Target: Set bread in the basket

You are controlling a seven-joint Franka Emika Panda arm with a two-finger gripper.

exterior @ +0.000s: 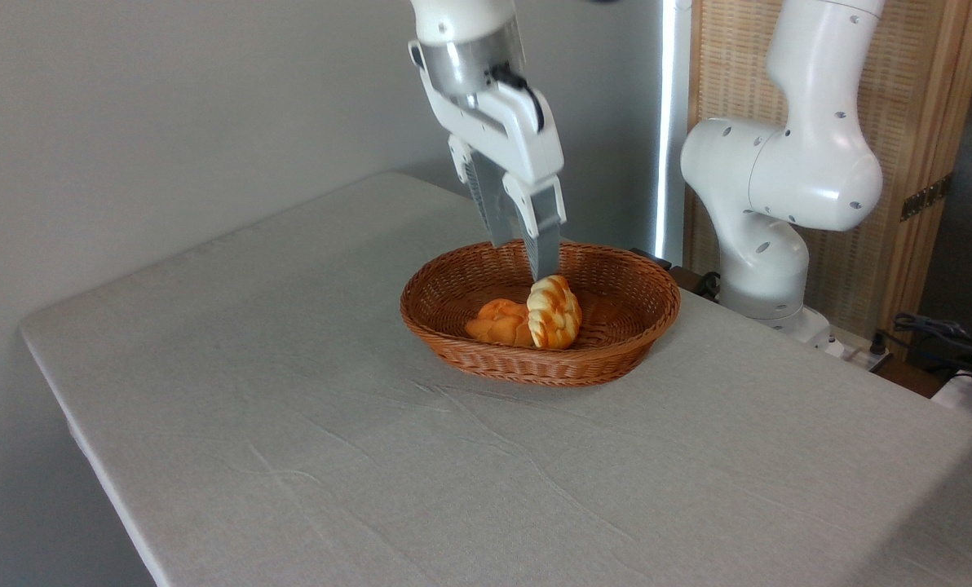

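The bread [554,321], a glossy golden braided loaf, lies inside the reddish-brown wicker basket [616,352], with one end turned toward the camera. It leans against a darker orange knotted bun [498,322] to its left. My gripper [524,259] hangs just above the loaf over the basket's back half. It is open, with a gap between the two grey fingers [541,236] and nothing in it. The lower fingertip sits right over the top of the loaf; I cannot tell whether it touches.
The basket stands on a grey cloth-covered table [372,456], near its far right edge. The arm's white base [779,212] rises behind the basket on the right, in front of a wooden screen. Cables lie at the far right.
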